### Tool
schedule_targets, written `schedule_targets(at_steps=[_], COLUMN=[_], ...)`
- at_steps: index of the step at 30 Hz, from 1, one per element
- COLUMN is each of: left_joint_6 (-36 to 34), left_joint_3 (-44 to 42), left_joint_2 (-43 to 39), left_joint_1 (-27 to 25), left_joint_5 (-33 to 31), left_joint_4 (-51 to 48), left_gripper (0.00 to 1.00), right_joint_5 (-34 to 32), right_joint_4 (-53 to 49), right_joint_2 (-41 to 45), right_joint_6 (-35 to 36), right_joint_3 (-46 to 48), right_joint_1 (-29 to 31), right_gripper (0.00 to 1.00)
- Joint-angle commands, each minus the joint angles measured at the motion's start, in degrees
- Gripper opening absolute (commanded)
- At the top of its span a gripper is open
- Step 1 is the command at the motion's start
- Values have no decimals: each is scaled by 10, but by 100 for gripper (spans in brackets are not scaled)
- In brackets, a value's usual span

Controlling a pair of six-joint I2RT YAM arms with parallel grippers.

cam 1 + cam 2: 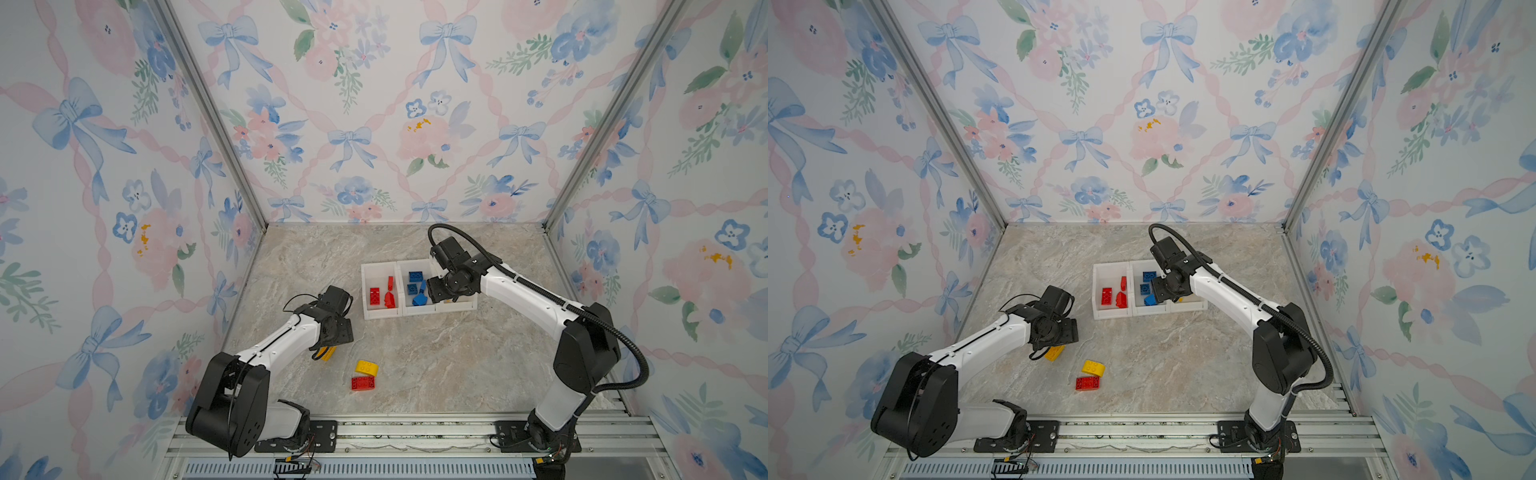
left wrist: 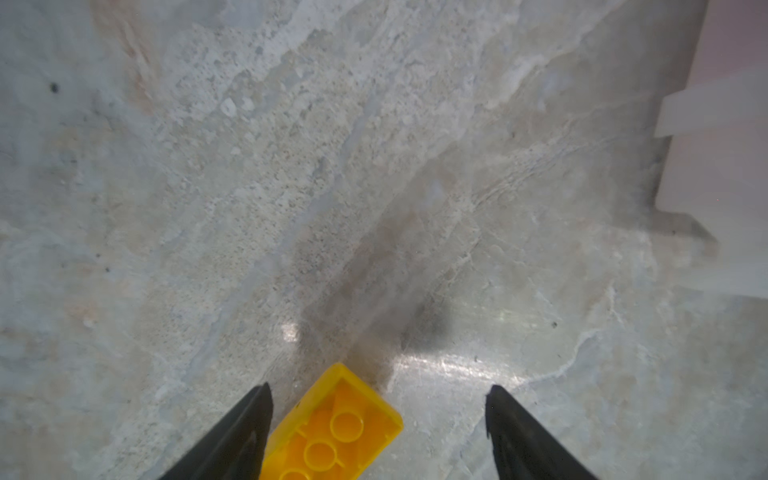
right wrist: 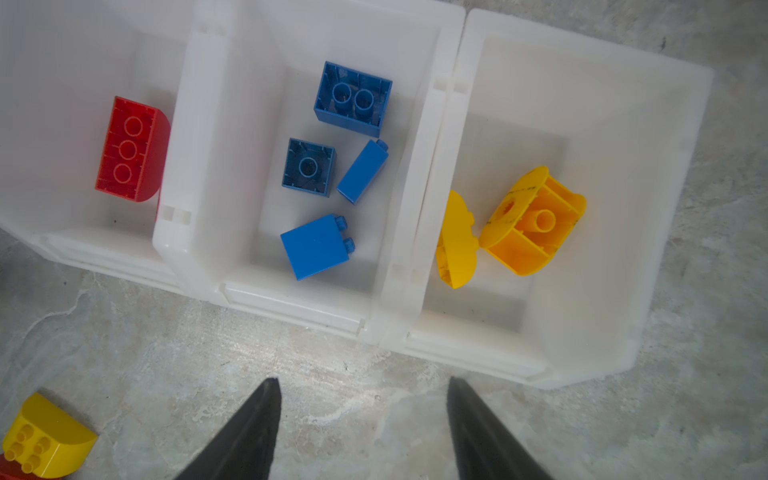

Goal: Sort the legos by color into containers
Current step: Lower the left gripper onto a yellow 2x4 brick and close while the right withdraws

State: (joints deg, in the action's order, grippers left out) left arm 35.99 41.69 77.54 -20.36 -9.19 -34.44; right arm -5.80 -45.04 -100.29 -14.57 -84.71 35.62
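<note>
Now, left jaws: spread wide around the yellow brick (image 2: 332,428); one inner face touches it and there is a clear gap on the other side; nothing is pinched.
Why so: I judge I have straddled it for a pickup; it sits off-centre, so closing would likely shove it sideways before it grips.
Yellow brick, lie: apparently flat on the surface (image 1: 457,365), hollow underside up and studs down; in both top views it peeks out from under the left wrist.
Yellow brick, axis: the long axis runs slantwise to the line between the jaws, one corner pointing ahead of the tips; I would square up before squeezing.
Right jaws: apart with nothing between them, hanging over the row of bins (image 1: 382,312); I read that as waiting out of the left arm's way.
Bins: red pieces in one end bin, blue in the middle, two yellow in the other end; my brick belongs in that last one.
Left over: curved yellow brick (image 1: 366,367) and red brick (image 1: 363,382) lie right against each other, the yellow one studs up; the red one's long axis runs across the view.
</note>
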Motion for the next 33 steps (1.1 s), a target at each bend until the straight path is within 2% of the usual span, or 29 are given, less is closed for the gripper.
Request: schedule_targets(at_steps=[1, 9, 16, 29, 33], left_joint_6=[-5, 8, 40, 57, 63], left_joint_3=[-5, -11, -21, -21, -21], left_joint_2=[18, 20, 19, 20, 16], left_joint_1=[-2, -11, -30, -37, -44], left_joint_5=[-5, 15, 23, 22, 23], left_joint_4=[-10, -10, -10, -10, -10], left_gripper=[82, 78, 70, 41, 33], right_joint_5=[4, 2, 2, 14, 24], right_joint_4=[-13, -12, -7, -2, -2], right_joint_2=[19, 21, 22, 30, 43], right_joint_6=[-8, -10, -13, -15, -20], right_joint_3=[6, 8, 12, 26, 40], right_joint_1=[-2, -2, -3, -13, -20], right_gripper=[67, 67, 67, 68, 72])
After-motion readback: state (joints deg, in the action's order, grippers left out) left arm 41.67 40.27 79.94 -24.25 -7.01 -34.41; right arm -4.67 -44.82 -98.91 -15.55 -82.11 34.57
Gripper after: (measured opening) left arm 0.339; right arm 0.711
